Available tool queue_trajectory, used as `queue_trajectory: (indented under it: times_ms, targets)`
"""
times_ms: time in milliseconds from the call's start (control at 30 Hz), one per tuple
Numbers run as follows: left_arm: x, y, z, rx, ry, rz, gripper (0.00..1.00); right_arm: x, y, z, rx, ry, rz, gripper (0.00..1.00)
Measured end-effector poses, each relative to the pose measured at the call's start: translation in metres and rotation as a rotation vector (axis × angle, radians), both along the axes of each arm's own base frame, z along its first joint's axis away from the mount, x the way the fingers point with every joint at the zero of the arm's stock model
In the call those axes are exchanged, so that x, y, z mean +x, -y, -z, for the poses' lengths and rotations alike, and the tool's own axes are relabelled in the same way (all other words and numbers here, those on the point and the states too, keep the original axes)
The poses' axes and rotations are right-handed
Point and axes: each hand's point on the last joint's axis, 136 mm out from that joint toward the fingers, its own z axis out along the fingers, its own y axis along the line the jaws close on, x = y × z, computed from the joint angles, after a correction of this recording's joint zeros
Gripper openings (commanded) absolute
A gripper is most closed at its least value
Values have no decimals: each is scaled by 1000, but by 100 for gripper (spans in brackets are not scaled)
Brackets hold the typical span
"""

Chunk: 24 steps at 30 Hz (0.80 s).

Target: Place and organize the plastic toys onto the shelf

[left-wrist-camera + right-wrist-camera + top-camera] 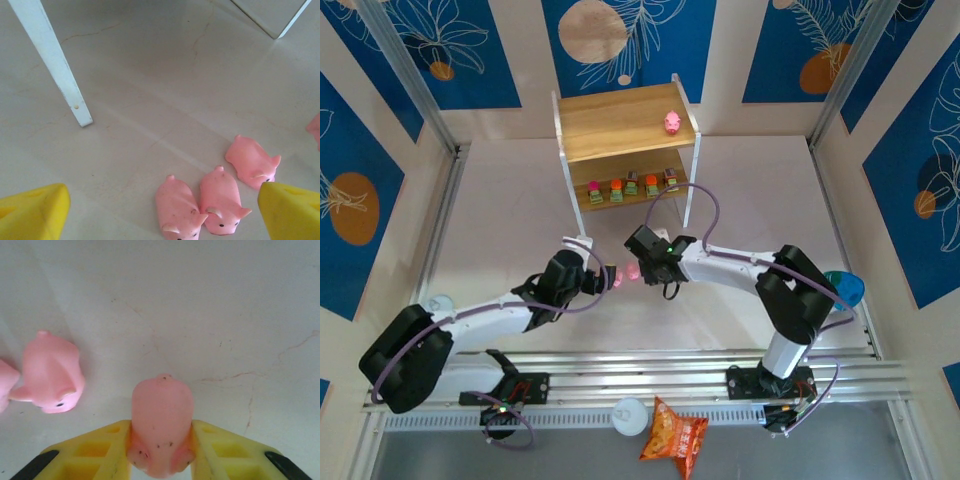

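While R gripper [161,434] is clamped on one pink pig [162,407] in front of shelf [630,120], L gripper [164,212] stands wide apart. Three more pigs [220,197] lie nr shelf's front leg [55,65].

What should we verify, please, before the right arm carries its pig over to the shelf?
1. Grip: right claw pressed against both flanks of the gripped pig: ok.
2. Gripped pig lifted off the table: cannot tell.
3. Free room on the shelf top board beside the shelved pig: ok.
4. Left claw open and holding nothing: ok.
5. Clearance between the two claws, which sit close together seen from above: cannot tell.
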Motion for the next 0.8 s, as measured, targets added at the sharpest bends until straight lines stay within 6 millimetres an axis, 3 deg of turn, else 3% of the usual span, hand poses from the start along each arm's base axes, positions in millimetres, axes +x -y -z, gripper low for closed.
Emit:
queue_trajectory:
  times_ms: [300,800]
  targets:
    - [-1,9,0,-19,-18,38,96,2,0,-45,30,53,-23,33]
    - [-5,24,6,-44,-56,105,96,14,-4,-142,81,175,-66,33]
